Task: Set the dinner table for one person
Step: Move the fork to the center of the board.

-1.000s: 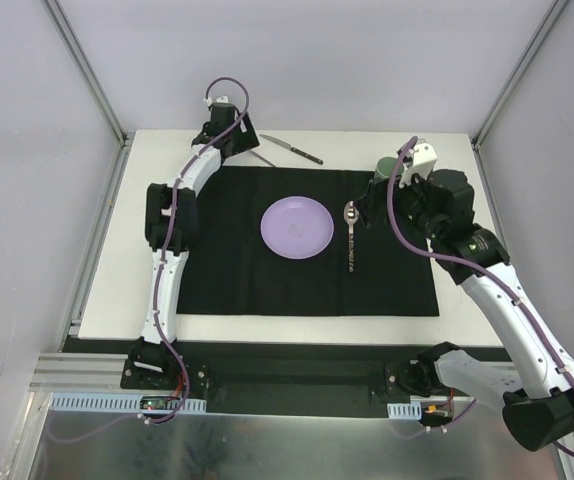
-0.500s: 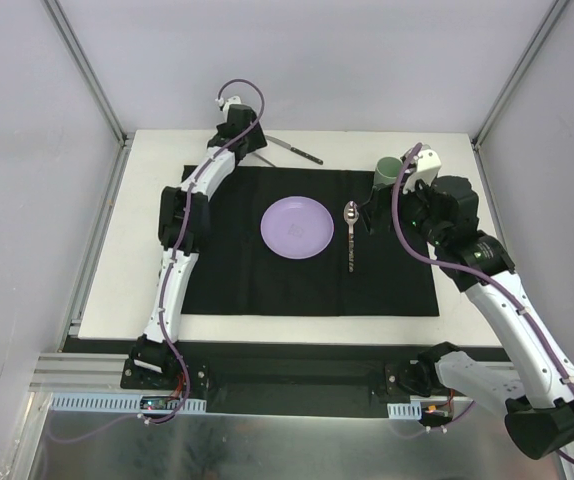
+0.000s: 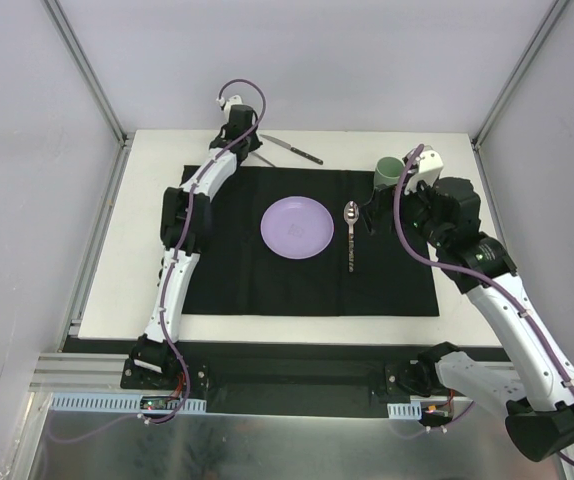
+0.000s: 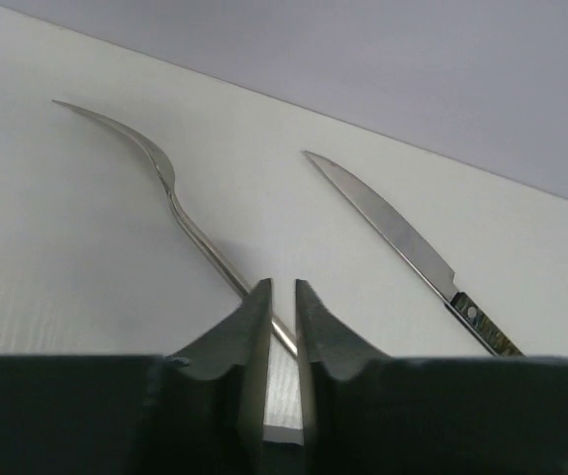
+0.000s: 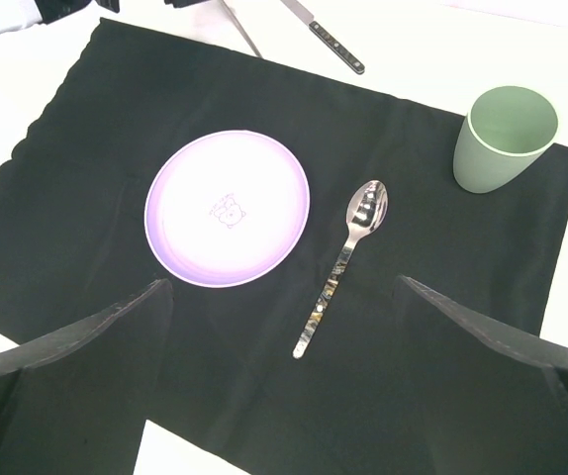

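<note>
Glossy steel fork (image 4: 178, 210), perhaps — slim, curved

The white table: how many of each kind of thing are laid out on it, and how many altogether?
Plate: 1
Spoon: 1
Cup: 1
Knife: 1
Fork: 1
Black mat: 1
Total: 6

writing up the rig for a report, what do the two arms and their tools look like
Left arm and right arm: white tubular links, black joints, a purple cable looping along each. The left tool has dark tapered fingers; the right tool shows the same dark wedge shapes. No markings are readable.
</note>
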`<control>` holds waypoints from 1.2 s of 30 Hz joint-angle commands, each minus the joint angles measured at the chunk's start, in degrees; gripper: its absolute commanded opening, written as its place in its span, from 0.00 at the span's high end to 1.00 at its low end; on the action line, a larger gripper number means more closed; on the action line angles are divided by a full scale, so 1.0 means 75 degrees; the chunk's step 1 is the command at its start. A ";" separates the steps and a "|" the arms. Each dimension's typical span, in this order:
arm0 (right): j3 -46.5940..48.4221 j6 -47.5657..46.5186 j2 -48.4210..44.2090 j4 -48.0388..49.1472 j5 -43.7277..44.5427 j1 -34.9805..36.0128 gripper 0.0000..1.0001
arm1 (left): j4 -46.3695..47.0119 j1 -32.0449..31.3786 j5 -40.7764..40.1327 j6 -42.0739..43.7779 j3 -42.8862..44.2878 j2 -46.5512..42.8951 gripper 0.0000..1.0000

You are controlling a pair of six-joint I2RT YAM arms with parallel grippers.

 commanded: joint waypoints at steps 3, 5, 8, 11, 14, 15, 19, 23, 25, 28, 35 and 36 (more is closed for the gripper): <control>-0.0025 0.0074 -0.0200 0.0086 0.0101 0.0016 0.03 | 0.0783 -0.0030 0.0226 -0.0471 0.0350 0.0228 1.00; -0.0025 0.0074 -0.0200 0.0052 0.0136 0.0027 0.03 | 0.0854 -0.0030 0.0202 -0.0588 0.0444 0.0322 1.00; 0.0033 0.0062 -0.0223 0.0016 0.0171 0.0004 0.03 | 0.0924 0.0005 0.0190 -0.0869 0.0526 0.0428 1.00; 0.0092 0.0039 -0.0270 -0.0066 0.0230 0.0004 0.03 | 0.1006 0.0052 0.0132 -0.1163 0.0561 0.0522 1.00; 0.0139 0.0039 -0.0305 -0.0136 0.0265 -0.0019 0.02 | 0.1065 0.0076 0.0003 -0.1374 0.0585 0.0592 1.00; 0.0139 0.0050 -0.0340 -0.0148 0.0277 -0.0031 0.02 | 0.1065 0.0087 -0.0032 -0.1467 0.0585 0.0592 1.00; 0.0197 0.0050 -0.0399 -0.0218 0.0289 -0.0055 0.02 | 0.1042 0.0099 -0.0208 -0.1585 0.0608 0.0615 1.00; 0.0256 0.0062 -0.0423 -0.0277 0.0300 -0.0078 0.02 | 0.0936 0.0111 -0.0313 -0.1608 0.0608 0.0592 1.00; 0.0291 0.0051 -0.0458 -0.0300 0.0324 -0.0090 0.02 | 0.0796 0.0134 -0.0360 -0.1632 0.0620 0.0580 1.00; 0.0326 0.0074 -0.0493 -0.0347 0.0347 -0.0125 0.02 | 0.0527 0.0181 -0.0372 -0.1690 0.0632 0.0534 1.00; 0.0420 0.0097 -0.0528 -0.0394 0.0312 -0.0160 0.02 | -0.0176 0.0391 -0.0197 -0.1773 0.0620 0.0416 1.00; 0.0420 0.0109 -0.0540 -0.0394 0.0312 -0.0172 0.02 | -0.0247 0.0392 -0.0196 -0.1761 0.0620 0.0405 1.00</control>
